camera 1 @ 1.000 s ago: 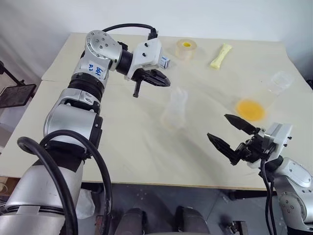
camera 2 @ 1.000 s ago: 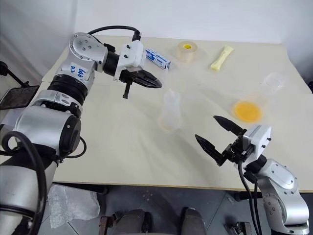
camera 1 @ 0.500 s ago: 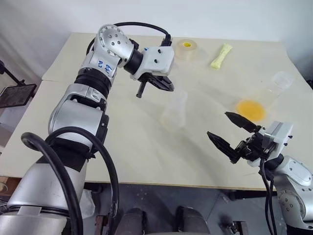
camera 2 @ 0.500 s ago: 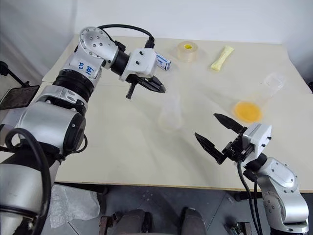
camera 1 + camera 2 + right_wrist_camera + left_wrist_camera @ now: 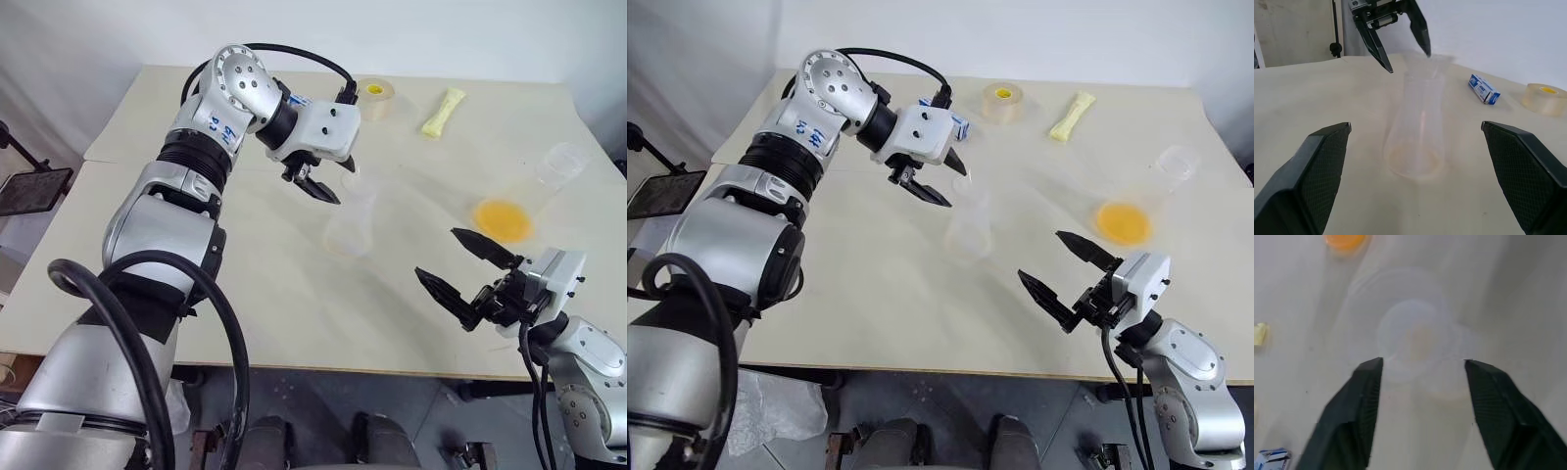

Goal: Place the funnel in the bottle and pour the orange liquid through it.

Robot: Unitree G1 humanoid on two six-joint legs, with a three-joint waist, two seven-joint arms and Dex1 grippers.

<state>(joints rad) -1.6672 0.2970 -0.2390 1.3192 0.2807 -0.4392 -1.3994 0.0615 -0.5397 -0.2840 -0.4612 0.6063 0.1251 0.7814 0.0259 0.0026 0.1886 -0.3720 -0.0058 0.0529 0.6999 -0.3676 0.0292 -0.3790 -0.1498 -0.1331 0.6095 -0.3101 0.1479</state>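
Observation:
The clear flask-like bottle (image 5: 350, 223) stands upright mid-table. A flared clear rim, apparently the funnel (image 5: 1428, 59), sits in its neck. My left gripper (image 5: 333, 179) is open above and just left of the bottle's top, one fingertip on each side of that rim, touching nothing that I can make out. From above, the rim lies between the two fingers (image 5: 1369, 382). The orange liquid (image 5: 502, 217) lies in the bottom of a clear tapered cup (image 5: 561, 164) at the right. My right gripper (image 5: 438, 253) hangs open and empty near the front edge, facing the bottle.
A tape roll (image 5: 373, 93) and a pale yellow packet (image 5: 442, 111) lie at the table's far side. A small blue-and-white box (image 5: 1484, 89) rests behind the left gripper. Bare table (image 5: 245, 284) stretches between the bottle and the front edge.
My left gripper has swung right to the bottle's top and gone from shut to open. The right gripper has stayed put.

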